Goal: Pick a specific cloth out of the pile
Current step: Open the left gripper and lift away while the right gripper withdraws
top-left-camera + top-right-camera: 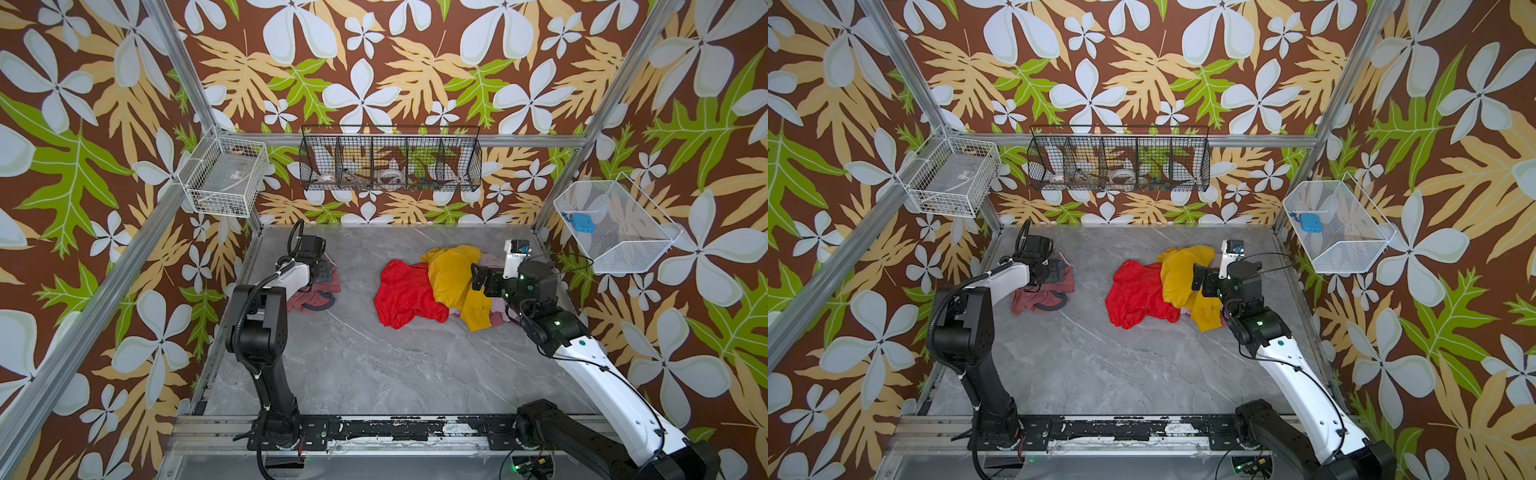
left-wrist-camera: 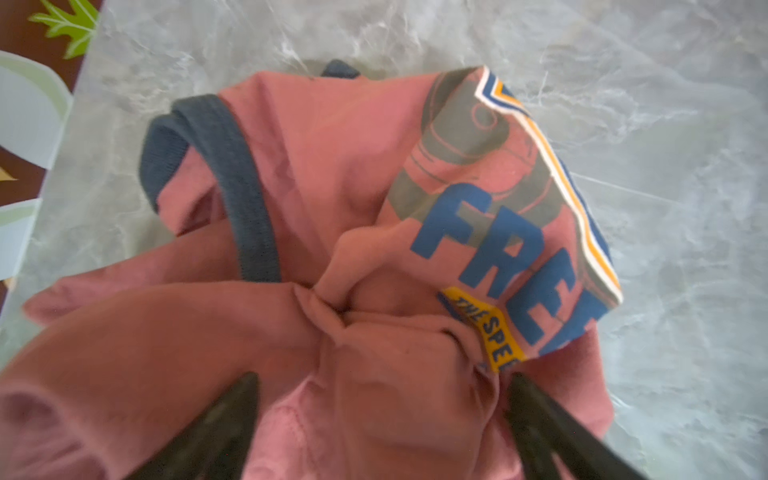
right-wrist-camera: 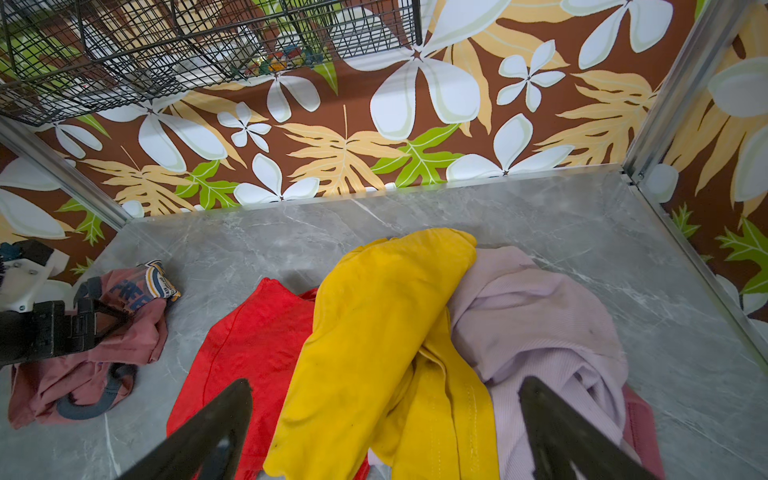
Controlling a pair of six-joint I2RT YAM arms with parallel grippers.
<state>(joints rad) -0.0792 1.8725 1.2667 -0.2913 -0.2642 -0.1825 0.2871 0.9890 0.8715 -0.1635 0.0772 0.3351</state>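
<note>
Partly hidden beneath my left gripper [image 2: 382, 376], the dusty rose-pink T-shirt with dark grey trim [image 1: 1025, 299] lies crumpled on the left, well apart from the heap of red, mustard-yellow and pale lilac garments [image 1: 1142, 291]. Its blue chest lettering is cut off by folds. That gripper's jaws stand apart astride a bunched fold. My right gripper [image 3: 385, 381] hangs spread wide over the heap. Both cloth groups rest on a grey marble-look tabletop [image 1: 374, 365] walled by brown floral wallpaper [image 1: 374, 62].
</note>
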